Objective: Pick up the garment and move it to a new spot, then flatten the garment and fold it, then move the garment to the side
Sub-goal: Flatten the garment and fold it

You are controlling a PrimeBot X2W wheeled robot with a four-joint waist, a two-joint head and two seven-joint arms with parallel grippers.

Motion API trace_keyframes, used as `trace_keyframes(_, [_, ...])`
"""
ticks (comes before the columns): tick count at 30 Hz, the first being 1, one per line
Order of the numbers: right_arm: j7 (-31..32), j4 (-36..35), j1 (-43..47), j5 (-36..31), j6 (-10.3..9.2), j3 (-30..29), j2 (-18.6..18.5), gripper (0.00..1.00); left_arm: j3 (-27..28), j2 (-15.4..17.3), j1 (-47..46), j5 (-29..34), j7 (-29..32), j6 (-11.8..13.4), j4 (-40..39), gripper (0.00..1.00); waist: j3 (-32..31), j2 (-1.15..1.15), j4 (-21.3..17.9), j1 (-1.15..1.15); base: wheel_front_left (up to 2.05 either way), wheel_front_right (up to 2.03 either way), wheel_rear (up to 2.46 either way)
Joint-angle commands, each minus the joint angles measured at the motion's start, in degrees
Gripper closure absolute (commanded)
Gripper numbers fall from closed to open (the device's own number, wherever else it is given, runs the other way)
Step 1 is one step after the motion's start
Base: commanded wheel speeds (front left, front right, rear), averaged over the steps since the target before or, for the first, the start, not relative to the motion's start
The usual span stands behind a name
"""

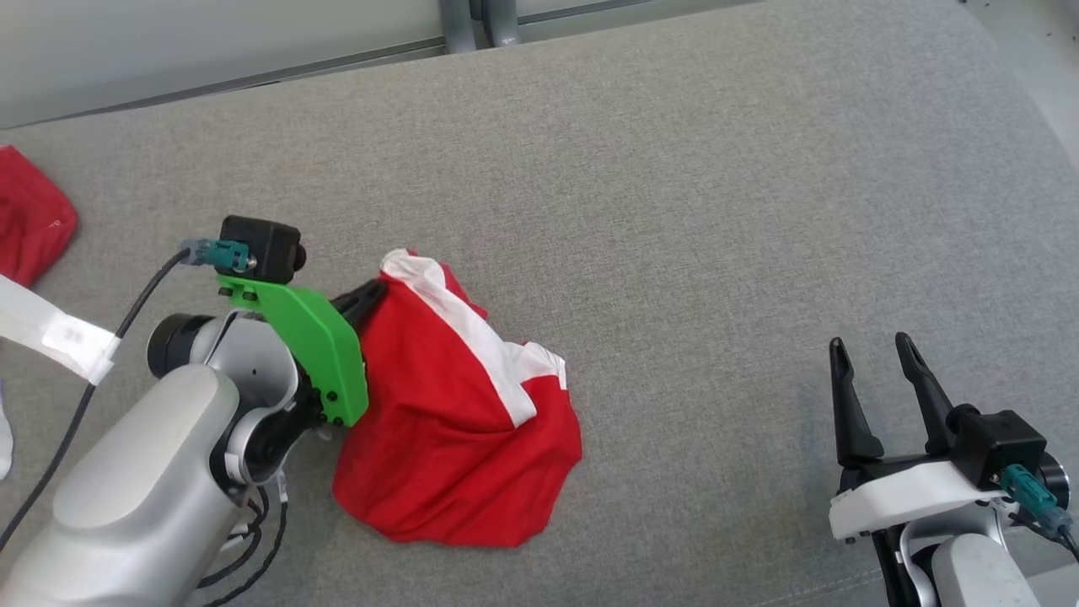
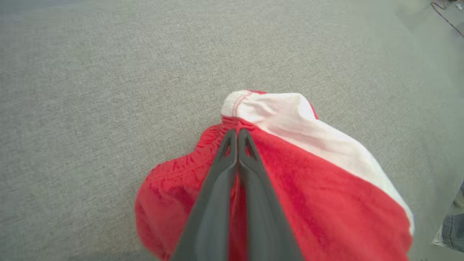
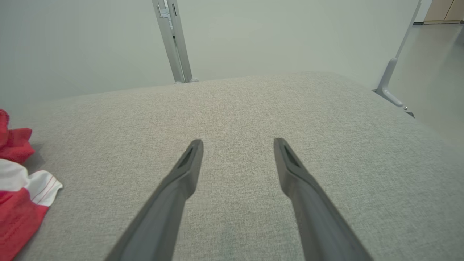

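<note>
A: Grey cloth covers the whole surface (image 1: 674, 169). Where's the garment (image 1: 455, 438) on it?

B: Left of the middle, toward the near edge, bunched up, red with a white band. My left gripper (image 2: 237, 136) is clenched on its gathered red hem.

A: Risk?

B: I judge the pinch thin. Lifting may pull the hem free, or drag the heap twisted. My right gripper (image 1: 868, 344) stands released by the near right corner, well apart, so nothing backs it up.

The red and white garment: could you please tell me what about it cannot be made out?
- Head view: the garment is crumpled, so its kind is unclear; the green mount hides its left edge.
- Left wrist view: the left gripper covers the pinched fold; the frame's bottom edge crops it.
</note>
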Motion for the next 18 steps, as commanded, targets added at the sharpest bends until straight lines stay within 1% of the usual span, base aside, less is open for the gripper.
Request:
trace_keyframes(1, [0.0,0.1,0.3,0.4,0.00,0.1,-0.2,0.00,0.7,-0.2,-1.2,0.9,-1.4,0.9,-1.5,1.00,-0.3,0.47,0.8,0.00,0.00,0.00,0.00])
trace_keyframes(4, [0.0,0.2,0.1,0.5,0.00,0.3,-0.2,0.00,1.9,-0.2,-2.3,2.7,-4.4,2.7,-4.1,1.00,-0.5,0.47,1.1,0.00,0.00,0.00,0.00])
trace_keyframes(9, [0.0,0.4,0.7,0.5,0.00,0.2,-0.2,0.00,5.4,1.3,-1.5,6.3,-11.8,7.7,-8.5,1.00,-1.4,0.47,1.4,0.00,0.00,0.00,0.00])
trace_keyframes(10, [0.0,0.4,0.7,0.5,0.00,0.2,-0.2,0.00,5.4,1.3,-1.5,6.3,-11.8,7.7,-8.5,1.00,-1.4,0.47,1.4,0.00,0.00,0.00,0.00])
trace_keyframes(14, [0.0,0.3,1.7,0.5,0.00,-0.4,-0.2,0.00,8.9,4.3,4.0,6.3,-15.9,12.4,-15.1,1.00,-2.5,0.47,1.7,0.00,0.00,0.00,0.00])
trace_keyframes(18, [0.0,-0.1,3.0,0.2,0.00,-1.4,-0.1,0.00,12.0,7.3,12.7,4.6,-19.0,17.2,-22.3,1.00,-3.0,0.47,2.9,0.00,0.00,0.00,0.00])
